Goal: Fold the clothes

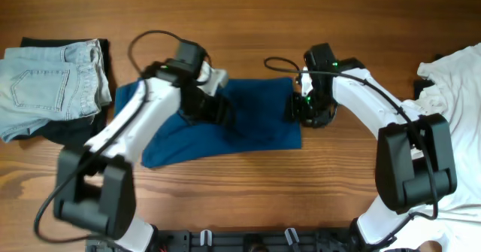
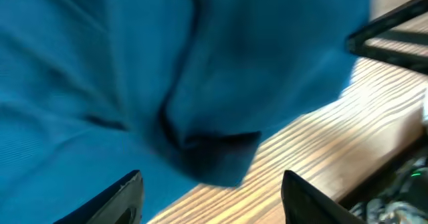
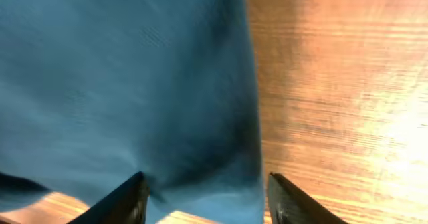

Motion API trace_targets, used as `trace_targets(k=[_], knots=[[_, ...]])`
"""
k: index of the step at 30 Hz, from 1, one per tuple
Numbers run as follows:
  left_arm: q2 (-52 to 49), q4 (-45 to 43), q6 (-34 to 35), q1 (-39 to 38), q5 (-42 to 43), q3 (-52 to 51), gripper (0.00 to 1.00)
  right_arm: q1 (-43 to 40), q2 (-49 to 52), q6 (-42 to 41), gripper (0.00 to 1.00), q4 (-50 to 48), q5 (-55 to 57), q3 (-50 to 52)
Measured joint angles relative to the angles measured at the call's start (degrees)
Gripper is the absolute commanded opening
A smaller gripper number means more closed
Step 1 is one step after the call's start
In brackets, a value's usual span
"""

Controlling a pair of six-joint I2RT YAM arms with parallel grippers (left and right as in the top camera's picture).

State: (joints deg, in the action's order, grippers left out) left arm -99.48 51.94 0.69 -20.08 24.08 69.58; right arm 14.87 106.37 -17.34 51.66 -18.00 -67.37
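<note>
The dark blue shirt point(image 1: 255, 124) lies partly folded in the middle of the table. My left gripper point(image 1: 219, 110) hovers over its upper middle. In the left wrist view the fingers point(image 2: 210, 200) are open, with a shirt fold point(image 2: 134, 63) ahead and bare wood between the tips. My right gripper point(image 1: 293, 107) is at the shirt's right edge. In the right wrist view its fingers point(image 3: 207, 197) are open, straddling the shirt's edge point(image 3: 167, 83). Pale denim point(image 1: 45, 86) lies on a black garment point(image 1: 71, 130) at far left. A white garment point(image 1: 451, 79) lies at far right.
The wooden table point(image 1: 248, 26) shows behind and in front of the shirt. Both arm bases stand at the front edge. Cables loop above each arm near the shirt's far side.
</note>
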Motion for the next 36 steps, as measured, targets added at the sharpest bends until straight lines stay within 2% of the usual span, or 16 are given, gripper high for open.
trace_targets(k=[3, 6, 8, 10, 11, 17, 23, 24, 25, 26, 27, 28, 32, 35, 36], knots=[[-4.1, -0.1, 0.5, -1.3, -0.9, 0.0, 0.67, 0.0, 0.3, 0.7, 0.34, -2.6, -0.3, 2.5], [-5.6, -0.8, 0.7, -1.2, -0.1, 0.0, 0.63, 0.0, 0.3, 0.8, 0.29, -4.8, -0.4, 4.3], [-6.0, -0.7, 0.9, -1.3, 0.4, 0.0, 0.54, 0.0, 0.3, 0.7, 0.24, -6.2, -0.6, 5.4], [-6.1, -0.7, 1.5, -1.4, 0.7, 0.0, 0.3, 0.0, 0.3, 0.7, 0.19, -7.1, -0.8, 5.6], [-6.2, -0.8, 1.4, -1.6, 0.8, 0.0, 0.04, 0.0, 0.3, 0.7, 0.16, -7.5, -1.1, 5.6], [-6.5, -1.2, 1.3, -2.6, -4.7, 0.0, 0.04, -0.1, 0.3, 0.7, 0.14, -7.6, -1.7, 5.8], [-6.3, -1.2, 1.3, 3.5, -8.6, 2.2, 0.04, -0.1, 0.3, 1.3, 0.15, -6.3, -2.1, 5.8], [-6.1, -1.2, 1.3, 4.9, -8.4, 3.4, 0.06, -0.1, 0.3, 1.7, 0.15, -6.3, -2.2, 5.8], [-5.9, -1.2, 1.3, 5.7, -8.3, 4.5, 0.13, -0.1, 0.3, 2.0, 0.17, -6.2, -2.4, 5.8], [-5.6, -1.2, 1.3, 6.4, -8.3, 5.5, 0.28, -0.1, 0.3, 2.3, 0.21, -6.1, -2.5, 5.8], [-5.2, -1.3, 1.3, 6.7, -8.6, 6.2, 0.43, -0.1, 0.3, 2.4, 0.36, -5.9, -2.5, 5.8], [-4.9, -1.1, 1.2, 7.0, -8.7, 6.6, 0.49, -0.1, 0.3, 2.6, 0.51, -5.6, -2.5, 5.8], [-4.5, 3.9, 1.7, 6.8, -9.1, 7.0, 0.52, 0.0, 0.2, 3.2, 0.54, -4.5, -2.9, 5.8], [-4.5, 6.5, 1.6, 5.8, -9.2, 7.0, 0.43, 0.0, 0.1, 3.6, 0.52, -4.4, -3.0, 5.7], [-4.5, 7.3, 1.4, 5.6, -9.4, 7.0, 0.43, 0.0, 0.0, 3.8, 0.52, -4.3, -2.8, 5.7]])
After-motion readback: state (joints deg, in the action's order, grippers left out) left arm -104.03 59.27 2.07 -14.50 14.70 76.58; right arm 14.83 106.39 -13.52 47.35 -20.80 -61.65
